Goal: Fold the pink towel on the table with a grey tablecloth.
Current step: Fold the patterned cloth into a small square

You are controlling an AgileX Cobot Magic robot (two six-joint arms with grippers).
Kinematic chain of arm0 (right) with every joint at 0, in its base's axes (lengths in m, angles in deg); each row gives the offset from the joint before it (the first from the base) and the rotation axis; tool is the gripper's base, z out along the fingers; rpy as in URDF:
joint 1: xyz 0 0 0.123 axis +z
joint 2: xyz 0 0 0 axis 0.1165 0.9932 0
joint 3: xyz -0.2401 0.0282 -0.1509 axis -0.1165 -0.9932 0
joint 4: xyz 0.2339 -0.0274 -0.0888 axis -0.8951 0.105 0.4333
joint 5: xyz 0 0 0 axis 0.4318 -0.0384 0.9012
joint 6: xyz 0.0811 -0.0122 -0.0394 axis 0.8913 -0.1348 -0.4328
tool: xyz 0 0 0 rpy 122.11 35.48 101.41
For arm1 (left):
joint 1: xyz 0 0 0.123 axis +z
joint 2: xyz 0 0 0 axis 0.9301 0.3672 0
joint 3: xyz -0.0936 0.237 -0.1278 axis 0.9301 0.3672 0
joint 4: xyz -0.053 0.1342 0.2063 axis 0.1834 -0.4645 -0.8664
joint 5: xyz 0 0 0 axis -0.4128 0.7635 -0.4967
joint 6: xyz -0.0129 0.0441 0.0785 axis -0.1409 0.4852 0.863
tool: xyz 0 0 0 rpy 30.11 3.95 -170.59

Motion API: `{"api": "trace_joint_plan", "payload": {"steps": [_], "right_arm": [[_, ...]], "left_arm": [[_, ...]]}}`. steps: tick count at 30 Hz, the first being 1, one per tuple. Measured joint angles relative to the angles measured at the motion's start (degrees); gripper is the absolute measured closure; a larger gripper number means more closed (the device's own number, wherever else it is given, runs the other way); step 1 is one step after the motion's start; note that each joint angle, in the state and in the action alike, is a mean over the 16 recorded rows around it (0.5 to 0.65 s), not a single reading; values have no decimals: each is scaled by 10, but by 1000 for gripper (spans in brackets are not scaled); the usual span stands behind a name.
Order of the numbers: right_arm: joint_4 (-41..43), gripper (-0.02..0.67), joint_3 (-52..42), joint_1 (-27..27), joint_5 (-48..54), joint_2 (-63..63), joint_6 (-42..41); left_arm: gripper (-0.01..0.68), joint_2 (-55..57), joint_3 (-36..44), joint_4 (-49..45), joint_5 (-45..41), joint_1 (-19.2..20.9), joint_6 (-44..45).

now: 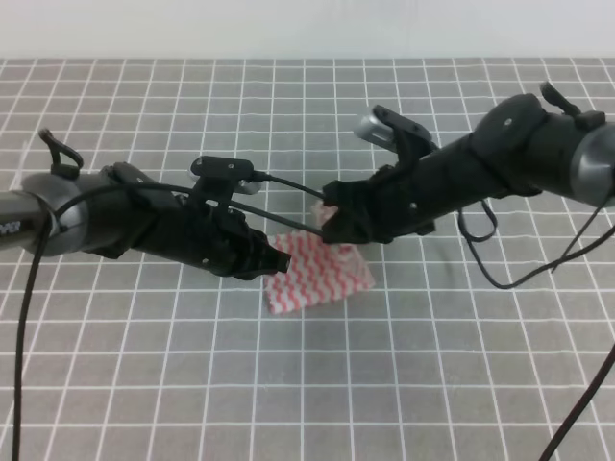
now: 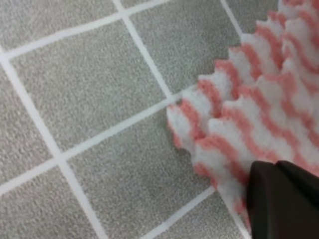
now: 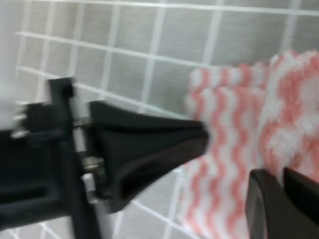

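**Ana:** What is closest to us?

**Ben:** Bare grey tablecloth with thin white grid lines [image 1: 317, 384]. Just past it lies the thin pink-and-white zigzag towel [image 1: 322, 277], near the middle of the table, with one layer over another.

**Ana:** Where are the two black pincers?

**Ben:** The left black pincer [image 1: 279, 259] is at the towel's left edge. The right black pincer [image 1: 332, 223] is at the far corner, and the cloth looks lifted there.

**Ana:** Are they squeezing it?

**Ben:** I think the right one is pinched on the towel. For the left one I cannot tell; I only see a dark tip [image 2: 284, 199] over the cloth.

**Ana:** What could go wrong?

**Ben:** I think the thin towel could slip out if the pinch is weak. Then the fold flops crooked. The two pincers are also very close, so they might bump.
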Motion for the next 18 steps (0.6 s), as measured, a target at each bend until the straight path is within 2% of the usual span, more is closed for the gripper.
{"api": "trace_joint_plan", "payload": {"steps": [18], "right_arm": [[-9,661,17,38,-13,14,0]], "left_arm": [[674,-1,0,0,-9,8,2]]}}
